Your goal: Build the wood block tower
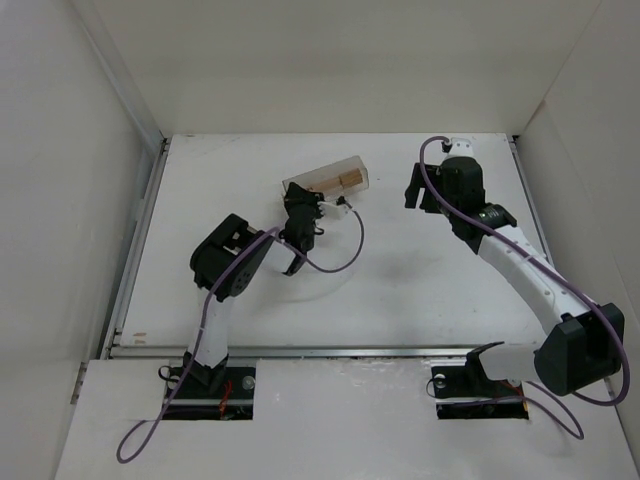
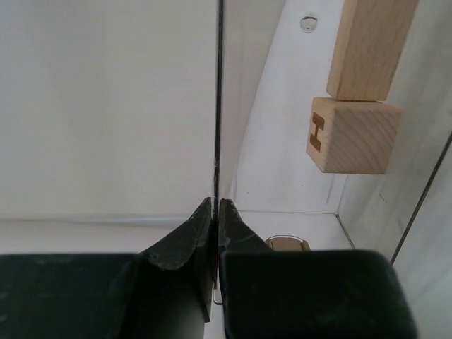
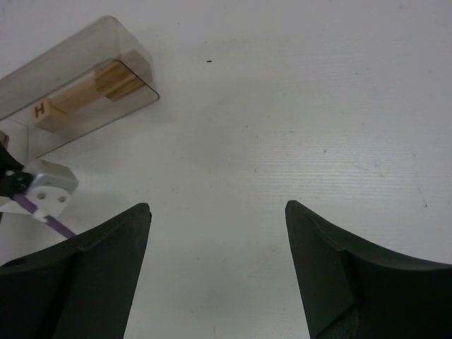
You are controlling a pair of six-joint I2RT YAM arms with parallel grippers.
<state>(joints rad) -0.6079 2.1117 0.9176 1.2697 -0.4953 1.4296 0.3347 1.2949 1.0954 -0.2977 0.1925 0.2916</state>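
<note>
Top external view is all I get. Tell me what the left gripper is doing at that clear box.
Observer: The left gripper is shut on the clear box, with the box's thin wall pinched between its fingers.
Operator: Report what's inside.
Observer: Wooden blocks lie inside; one block's end is stamped with an H.
Operator: Now give me the right gripper.
Observer: The right gripper is open with nothing between its fingers, above bare table.
</note>
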